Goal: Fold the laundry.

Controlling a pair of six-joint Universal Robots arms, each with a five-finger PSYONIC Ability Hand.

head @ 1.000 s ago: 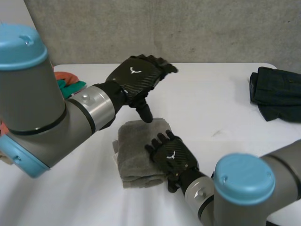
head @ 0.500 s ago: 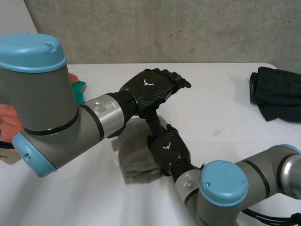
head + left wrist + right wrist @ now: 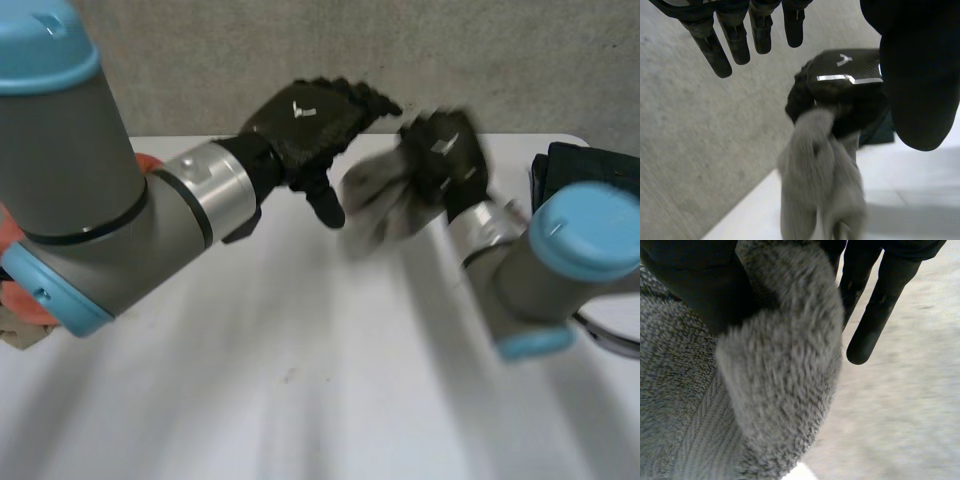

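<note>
The grey towel hung bunched in the air, clear of the table and over its far side. The right robot hand pinched the towel's upper part between its thumb and curled fingers. The left wrist view showed the towel drooping below that hand. In the right wrist view the towel's pile bulged out beneath the thumb. The left robot hand hovered just beside the towel, its fingers straight and spread, holding nothing. A dark folded garment lay at the table's far right edge, and an orange cloth showed past the left arm.
</note>
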